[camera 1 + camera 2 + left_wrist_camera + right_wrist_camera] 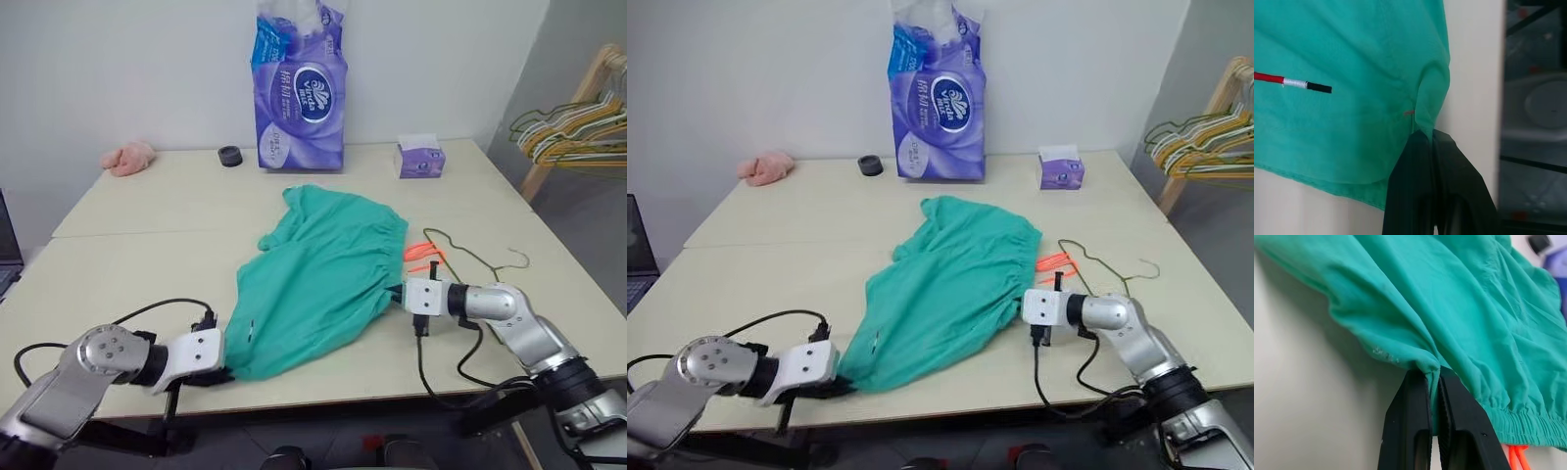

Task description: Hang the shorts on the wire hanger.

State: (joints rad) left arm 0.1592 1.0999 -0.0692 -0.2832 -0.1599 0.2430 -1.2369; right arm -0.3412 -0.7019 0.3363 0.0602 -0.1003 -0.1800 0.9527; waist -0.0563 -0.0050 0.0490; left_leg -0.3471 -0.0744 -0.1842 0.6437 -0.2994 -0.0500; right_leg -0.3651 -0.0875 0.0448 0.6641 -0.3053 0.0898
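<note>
The teal-green shorts [318, 279] lie spread across the middle of the table, with the orange drawstring [423, 253] poking out at their right edge. My left gripper [223, 373] is shut on a fold at the near left hem of the shorts [1352, 73], by the table's front edge. My right gripper [396, 294] is shut on the waistband edge of the shorts [1459, 303] at their right side. The wire hanger [477, 257] lies flat on the table just right of the shorts, behind my right wrist.
A purple tissue pack [302, 88] stands at the back, with a small black roll [230, 156] and a pink cloth lump [129, 158] to its left. A small purple tissue box [421, 157] sits back right. Yellow and green hangers [578, 132] hang on a wooden rack off the table's right side.
</note>
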